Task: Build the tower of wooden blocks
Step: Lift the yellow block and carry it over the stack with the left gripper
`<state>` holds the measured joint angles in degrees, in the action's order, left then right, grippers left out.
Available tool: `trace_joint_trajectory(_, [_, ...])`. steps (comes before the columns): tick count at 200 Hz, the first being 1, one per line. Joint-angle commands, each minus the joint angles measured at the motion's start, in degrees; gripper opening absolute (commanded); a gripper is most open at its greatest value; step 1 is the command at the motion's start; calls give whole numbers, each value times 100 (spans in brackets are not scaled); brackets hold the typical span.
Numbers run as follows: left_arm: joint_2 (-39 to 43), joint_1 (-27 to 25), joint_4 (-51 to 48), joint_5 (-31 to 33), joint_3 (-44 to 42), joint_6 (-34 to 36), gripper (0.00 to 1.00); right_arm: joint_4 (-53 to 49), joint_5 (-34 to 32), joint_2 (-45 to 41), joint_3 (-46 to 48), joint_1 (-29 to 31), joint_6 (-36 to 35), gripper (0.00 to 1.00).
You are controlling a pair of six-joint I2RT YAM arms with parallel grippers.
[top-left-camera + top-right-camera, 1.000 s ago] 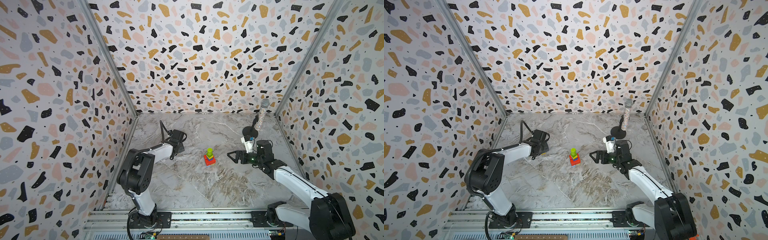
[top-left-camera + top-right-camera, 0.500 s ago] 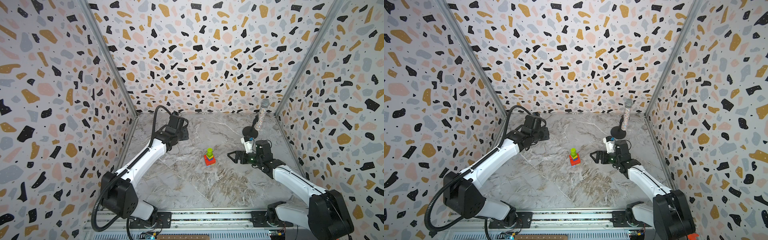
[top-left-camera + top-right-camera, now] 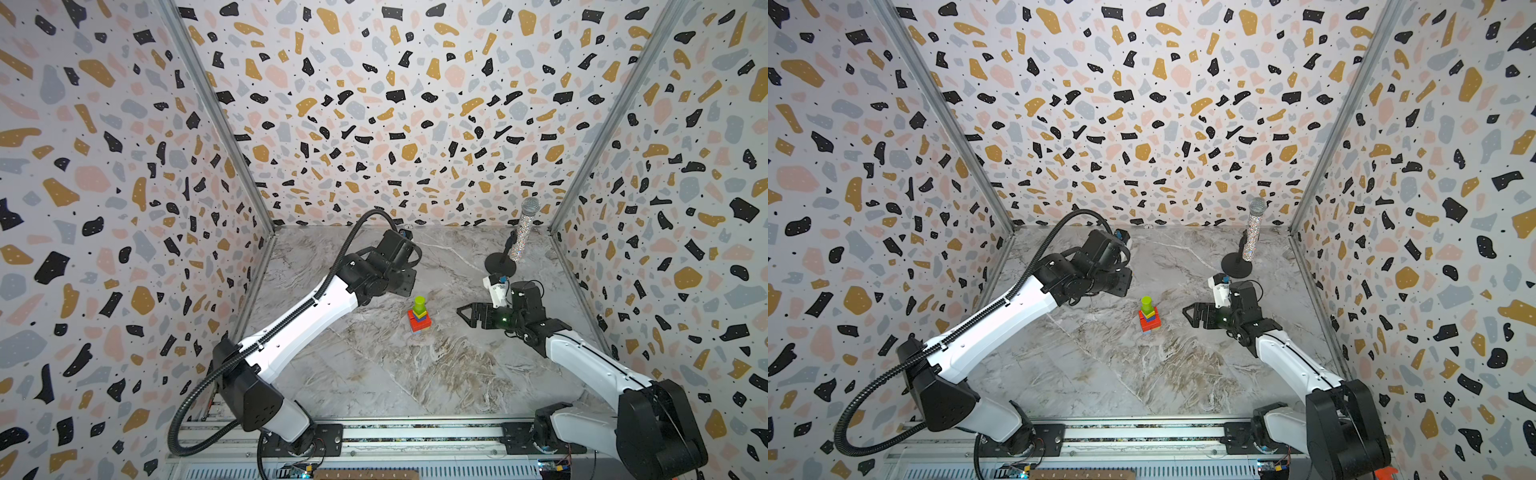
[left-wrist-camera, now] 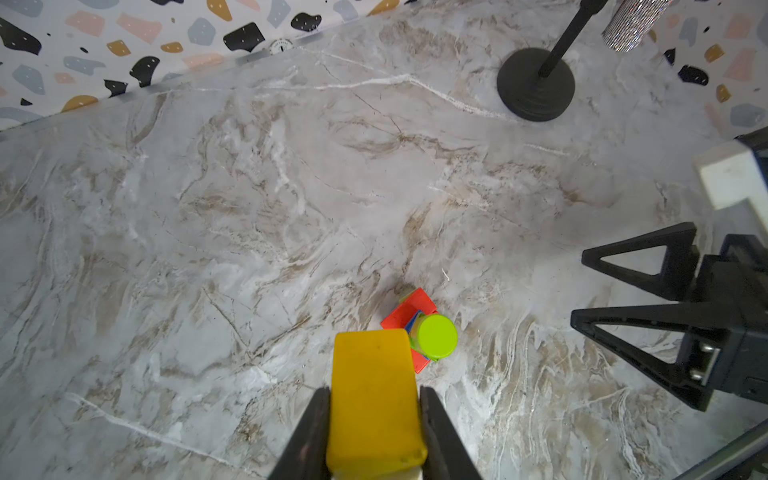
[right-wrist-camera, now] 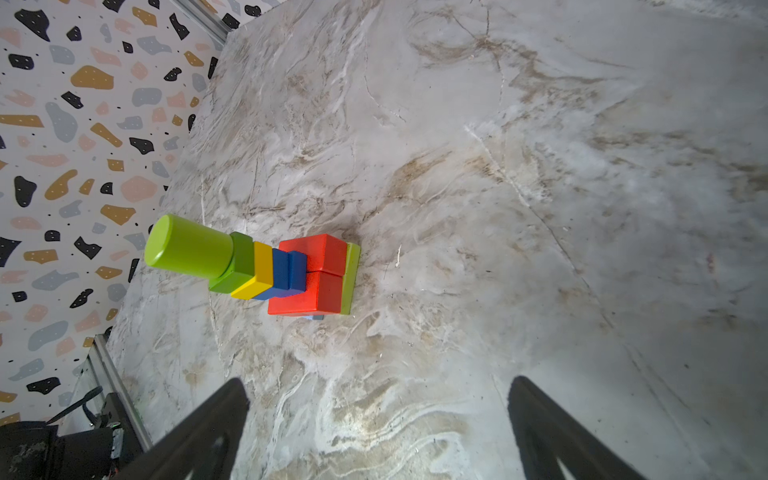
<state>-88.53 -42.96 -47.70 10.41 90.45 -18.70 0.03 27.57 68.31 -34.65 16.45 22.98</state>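
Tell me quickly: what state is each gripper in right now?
Left gripper: closed on a yellow painted wooden block.
Right gripper: open, holding nothing.

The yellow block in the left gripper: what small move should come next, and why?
Probably carry the yellow block sideways until it is over the green cylinder, before lowering. The left gripper is shut on it, and in the left wrist view it shows beside the cylinder that tops the tower, not over it. The right gripper stands open, apart from the tower.
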Motion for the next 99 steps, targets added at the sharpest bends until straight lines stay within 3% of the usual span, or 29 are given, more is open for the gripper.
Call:
trace_joint_trajectory(1, [-40,-84,-105,129,116,55,18,-162,-33,-90,-147,-26,-77,99])
trace_joint_trajectory(99, [-451,-429,182,-56,181,-20,17,-117,46,-64,-103,-19,-68,99])
